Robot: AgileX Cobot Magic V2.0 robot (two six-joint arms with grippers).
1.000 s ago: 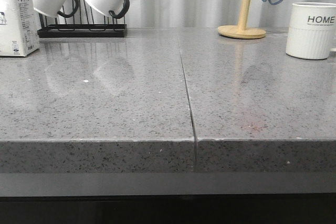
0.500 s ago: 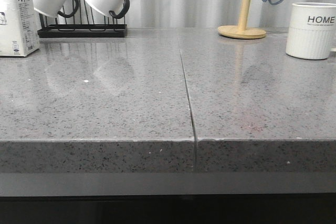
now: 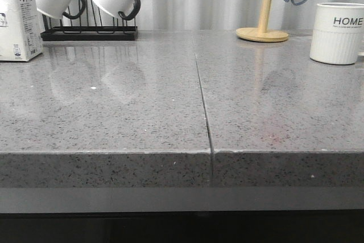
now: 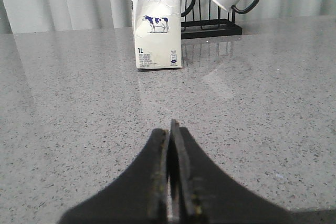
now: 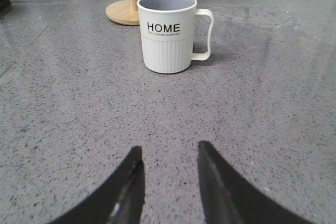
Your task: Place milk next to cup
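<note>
Milk (image 3: 18, 18) stands upright at far left of tabletop (image 3: 142, 112), just beside the black mug rack (image 3: 88, 32). Cup (image 3: 336, 32) sits far right, near the wooden mug tree (image 3: 263, 27); well apart from the carton.

Left tool (image 4: 171, 129): fingers pressed together, empty, pointed straight at the carton's cow face, likely lined up for an approach.

Right tool (image 5: 169, 156): fingers apart, empty, facing the cup.

Judgement: grasp not yet begun; left tool must spread before closing on the carton.

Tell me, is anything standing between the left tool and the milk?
Nothing visible. In the left wrist view only bare counter lies between the left tool and the milk; the mug rack stands behind the milk.
</note>
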